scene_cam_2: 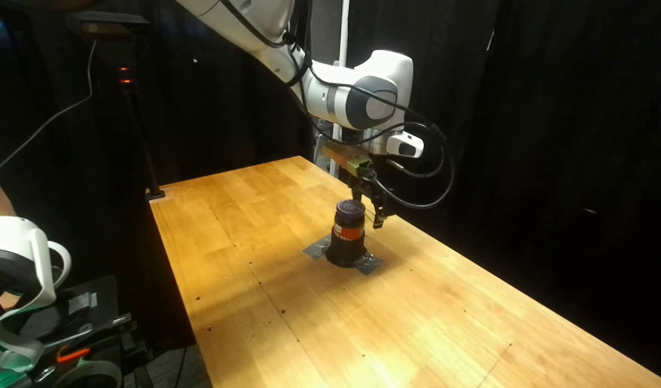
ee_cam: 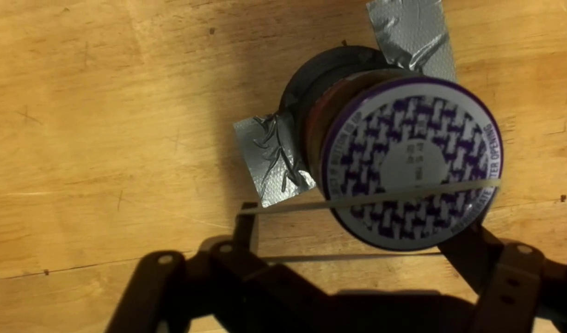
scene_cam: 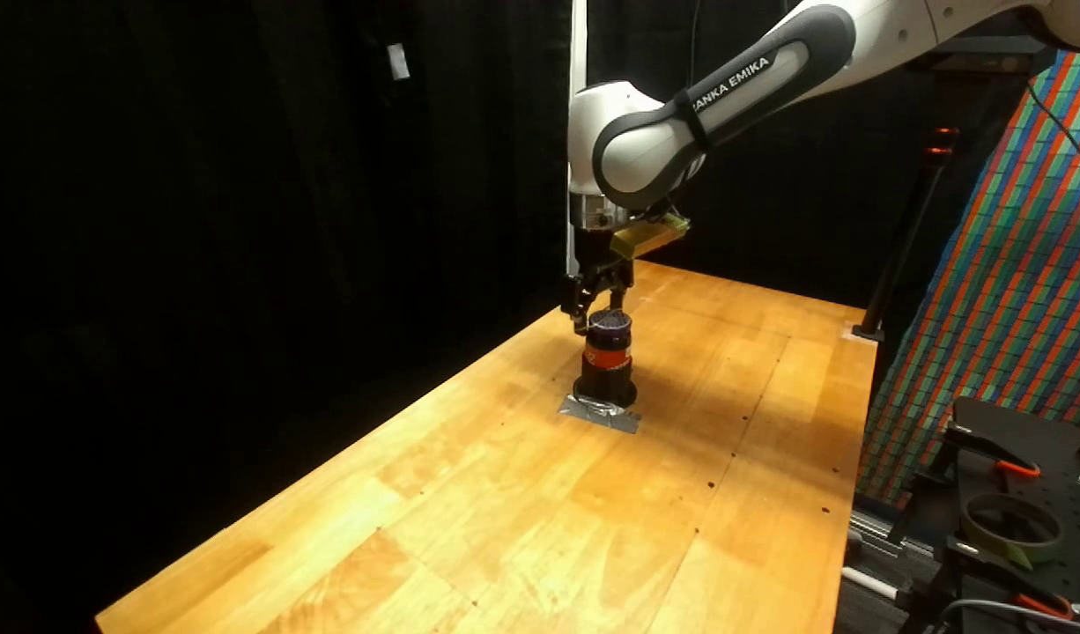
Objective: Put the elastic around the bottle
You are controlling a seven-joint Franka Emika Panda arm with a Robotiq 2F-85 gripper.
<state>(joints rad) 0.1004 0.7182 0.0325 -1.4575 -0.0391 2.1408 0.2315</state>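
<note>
"What's in the black holder point(scene_cam_2: 345, 253)?"
"The bottle point(scene_cam_2: 349, 230), upright; its lid point(ee_cam: 413, 162) hides any contents."
"The elastic point(ee_cam: 380, 197)?"
"Stretched on the spread gripper point(scene_cam_2: 367, 210), at the bottle's far, right side in an exterior view, one strand over the lid."
"Right fingertip?"
"Hidden behind the lid in the wrist view."

1. In an exterior view, a bottle point(scene_cam: 608, 359) is stood upright on the table point(scene_cam: 540, 528), nearer the left edge than the right.
2. Grey tape point(scene_cam: 598, 416) is stuck to the table at the bottle's near side.
3. The gripper point(scene_cam: 598, 318) is held pointing down at the bottle's top, its jaws parted.
4. A pole point(scene_cam: 906, 229) is mounted at the far right corner.
</note>
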